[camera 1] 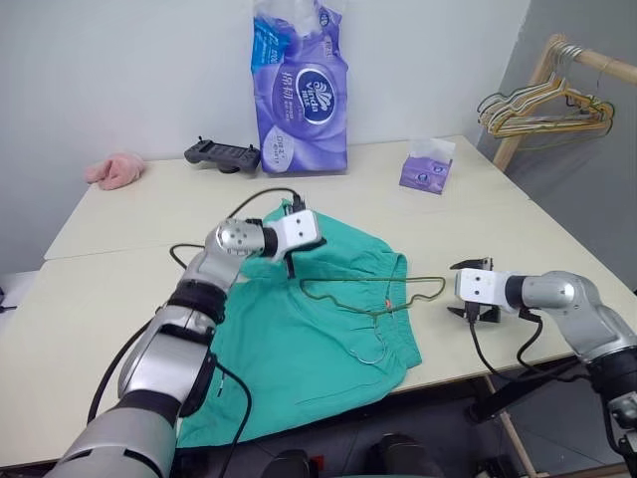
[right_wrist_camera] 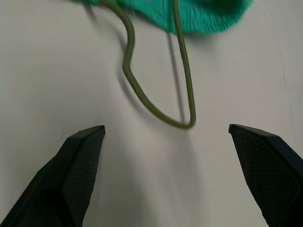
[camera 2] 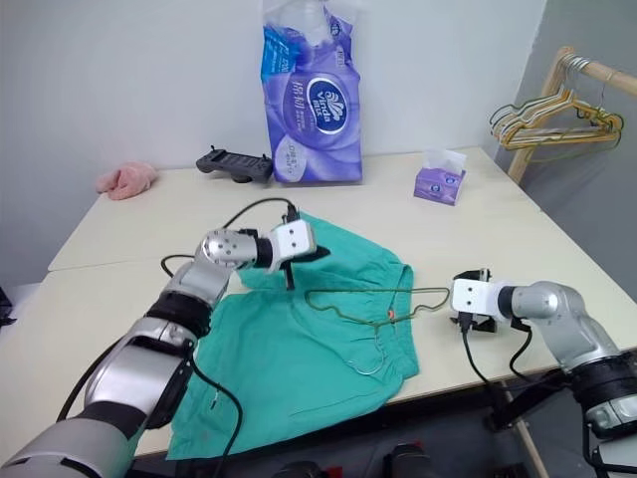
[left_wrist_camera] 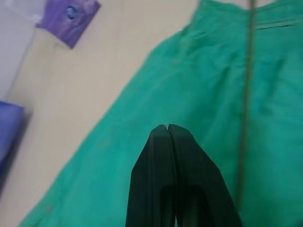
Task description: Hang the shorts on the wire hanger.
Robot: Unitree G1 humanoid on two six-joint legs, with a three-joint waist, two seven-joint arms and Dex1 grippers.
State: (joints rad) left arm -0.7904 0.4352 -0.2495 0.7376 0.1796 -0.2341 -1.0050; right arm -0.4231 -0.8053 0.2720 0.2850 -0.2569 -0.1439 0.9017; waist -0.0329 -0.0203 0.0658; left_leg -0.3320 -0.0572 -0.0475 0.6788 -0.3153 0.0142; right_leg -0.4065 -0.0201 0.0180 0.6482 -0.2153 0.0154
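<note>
Flat on the pale table (camera 1: 119,249), thin teal shorts (camera 1: 309,339) underlie the bent olive wire hanger (camera 1: 373,289), left gripper (left_wrist_camera: 168,127) closed empty, right gripper (right_wrist_camera: 165,135) agape.

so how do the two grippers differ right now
The left gripper is shut and empty, over the shorts; the right gripper is wide open, over bare table past the shorts' edge. The wire hanger's end lies ahead of the right one. Neither holds anything.

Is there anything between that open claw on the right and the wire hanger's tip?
Nothing: bare table separates the right gripper from the wire hanger, seen in its wrist view.
</note>
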